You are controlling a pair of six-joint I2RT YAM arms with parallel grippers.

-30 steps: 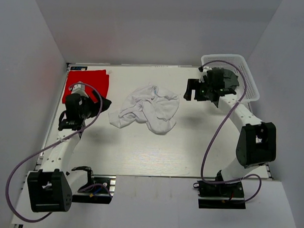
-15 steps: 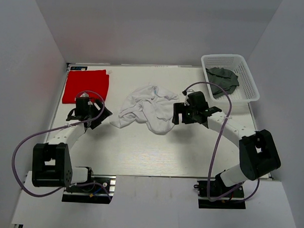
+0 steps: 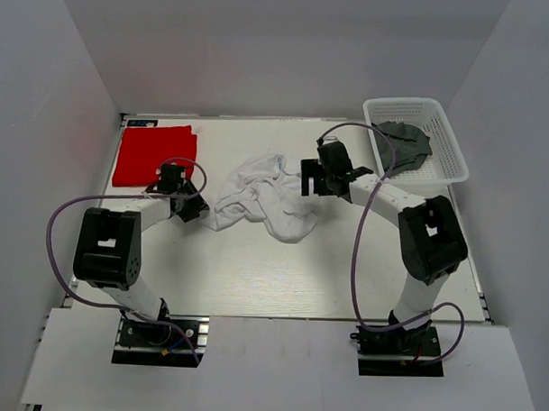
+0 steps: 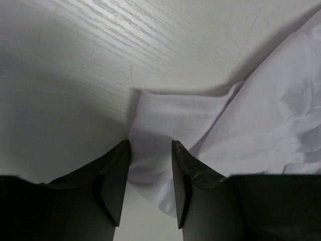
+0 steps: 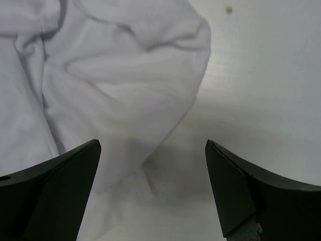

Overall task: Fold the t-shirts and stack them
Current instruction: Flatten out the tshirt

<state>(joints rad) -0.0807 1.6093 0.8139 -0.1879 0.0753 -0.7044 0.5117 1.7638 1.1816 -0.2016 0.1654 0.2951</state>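
Left wrist view: the left gripper (image 4: 150,148) is holding its fingers narrow around a corner of the white t-shirt (image 4: 261,115), ready to pinch. The right gripper (image 5: 151,145) is hanging wide open above it, mid-table (image 3: 254,277).

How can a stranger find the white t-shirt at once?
On the pale table, look at the middle. The white t-shirt lies there, crumpled; the red t-shirt lies flat and the dark t-shirt sits in the basket.
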